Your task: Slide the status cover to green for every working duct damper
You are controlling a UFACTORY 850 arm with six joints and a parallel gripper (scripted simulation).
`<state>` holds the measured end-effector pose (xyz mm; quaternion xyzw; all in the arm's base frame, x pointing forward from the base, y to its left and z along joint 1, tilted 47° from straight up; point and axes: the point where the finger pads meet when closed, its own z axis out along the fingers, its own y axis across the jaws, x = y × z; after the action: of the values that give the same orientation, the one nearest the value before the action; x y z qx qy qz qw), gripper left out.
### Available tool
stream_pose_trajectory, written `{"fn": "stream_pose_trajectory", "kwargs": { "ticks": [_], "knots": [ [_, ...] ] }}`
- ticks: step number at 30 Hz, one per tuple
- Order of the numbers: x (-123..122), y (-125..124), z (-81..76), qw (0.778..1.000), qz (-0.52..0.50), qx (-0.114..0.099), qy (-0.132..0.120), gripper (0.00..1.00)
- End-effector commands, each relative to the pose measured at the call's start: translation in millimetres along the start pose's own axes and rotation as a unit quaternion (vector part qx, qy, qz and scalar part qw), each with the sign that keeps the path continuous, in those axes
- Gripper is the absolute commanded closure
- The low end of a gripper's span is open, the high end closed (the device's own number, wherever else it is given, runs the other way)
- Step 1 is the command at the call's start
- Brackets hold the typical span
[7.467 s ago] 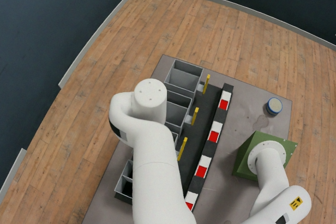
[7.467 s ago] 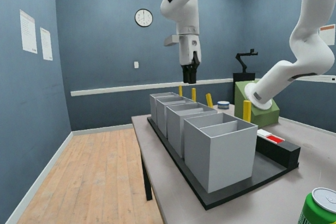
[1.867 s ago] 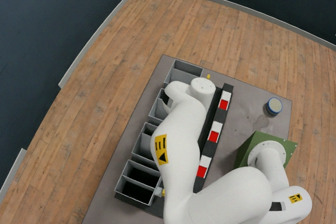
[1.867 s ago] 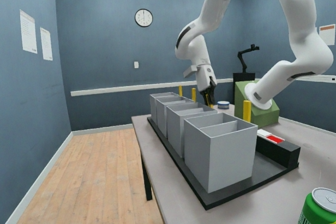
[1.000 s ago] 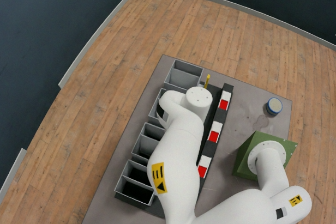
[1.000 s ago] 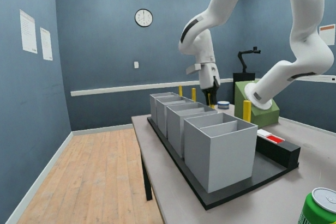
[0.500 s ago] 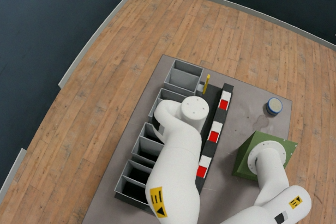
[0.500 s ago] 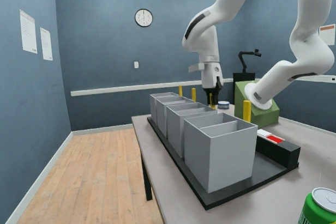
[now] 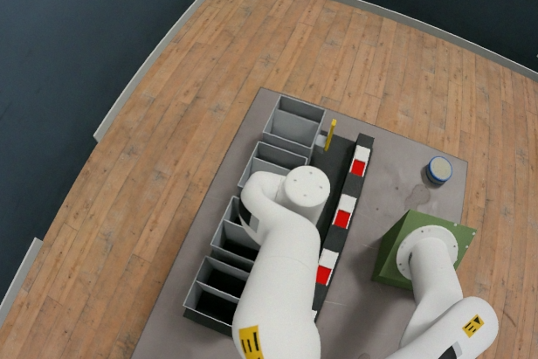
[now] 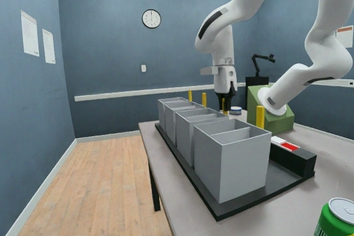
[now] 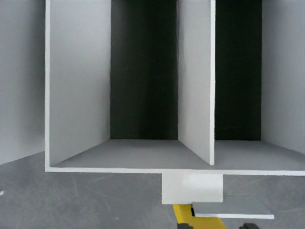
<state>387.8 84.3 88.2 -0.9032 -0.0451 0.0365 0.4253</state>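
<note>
Four grey open-topped damper boxes stand in a row on a black base [image 10: 244, 197], each with a yellow lever beside it. My gripper [image 10: 226, 103] points down and is open around the yellow lever [image 10: 223, 100] of the second damper from the near end [image 10: 198, 126]. In the wrist view this damper's blade [image 11: 196, 80] stands edge-on inside the box, above a white shaft hub [image 11: 193, 188] and the yellow lever [image 11: 185, 215]. Three sliders [image 9: 360, 161] [image 9: 344, 210] [image 9: 325, 266] show a white cover beside red. My arm hides the fourth slider in the overhead view.
The arm's green pedestal [image 9: 419, 248] stands right of the slider strip. A blue and white tin [image 9: 438, 169] sits at the far right of the table. A green can [image 10: 336, 217] stands at the near corner. The far damper's lever [image 9: 330, 134] stands upright.
</note>
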Motion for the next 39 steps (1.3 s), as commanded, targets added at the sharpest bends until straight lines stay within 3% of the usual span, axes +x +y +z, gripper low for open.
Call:
{"fn": "stream_pose_trajectory", "kwargs": {
  "ticks": [1, 27, 39],
  "knots": [
    [0.6, -1.5, -0.5, 1.000, 0.000, -0.008, 0.001, 0.81],
    [0.6, -2.3, -0.5, 1.000, 0.000, -0.012, 0.001, 0.81],
    [0.6, -2.3, -0.5, 1.000, 0.000, -0.012, 0.001, 0.65]
  ]
}}
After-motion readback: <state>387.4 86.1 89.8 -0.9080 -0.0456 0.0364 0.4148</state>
